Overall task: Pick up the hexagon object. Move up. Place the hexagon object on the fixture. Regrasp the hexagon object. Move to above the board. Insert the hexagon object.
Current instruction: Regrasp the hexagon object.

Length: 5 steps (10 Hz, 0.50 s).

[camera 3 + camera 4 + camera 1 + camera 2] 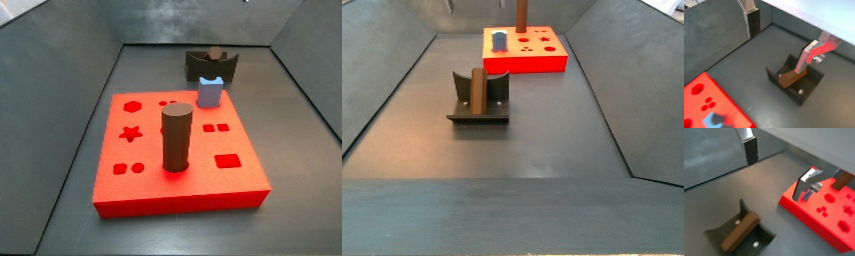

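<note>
The hexagon object (741, 231), a slim reddish-brown peg, rests in the notch of the dark fixture (719, 235). Both side views show the peg (476, 92) in the fixture (195, 68) near one end of the bin. My gripper (776, 54) hangs open above the floor, between the fixture and the board, with nothing between its fingers (749, 149). Neither side view shows more of the gripper than its fingertips. In a wrist view one finger (809, 56) overlaps the fixture (807, 89) just beside the peg (788, 78). The red board (174, 190) lies flat beyond the fixture.
A thick dark-brown cylinder (177, 137) and a short pale-blue peg (210, 93) stand in the board's holes. Grey sloping walls (382, 90) enclose the floor on all sides.
</note>
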### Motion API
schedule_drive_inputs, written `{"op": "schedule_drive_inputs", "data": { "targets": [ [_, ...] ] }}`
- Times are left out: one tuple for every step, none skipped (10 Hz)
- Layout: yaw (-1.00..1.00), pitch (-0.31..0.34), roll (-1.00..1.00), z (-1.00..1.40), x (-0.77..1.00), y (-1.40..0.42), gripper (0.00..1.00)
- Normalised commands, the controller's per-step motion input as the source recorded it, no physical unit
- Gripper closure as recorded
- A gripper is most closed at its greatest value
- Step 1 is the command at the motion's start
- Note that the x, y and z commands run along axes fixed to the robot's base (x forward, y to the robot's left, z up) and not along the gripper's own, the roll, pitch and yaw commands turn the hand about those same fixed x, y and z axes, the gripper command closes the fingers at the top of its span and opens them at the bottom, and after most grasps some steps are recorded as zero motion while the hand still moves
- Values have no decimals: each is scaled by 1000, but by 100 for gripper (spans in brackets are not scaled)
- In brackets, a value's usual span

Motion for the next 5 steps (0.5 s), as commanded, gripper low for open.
{"op": "schedule_drive_inputs", "data": {
  "targets": [
    [40, 4, 1000, -8, -13, -22, 0],
    [41, 3, 1000, -2, -14, -20, 0],
    [42, 5, 1000, 7, -12, -19, 0],
    [44, 10, 1000, 12, -5, -18, 0],
    [45, 14, 1000, 13, 1, -18, 0]
  ]
}}
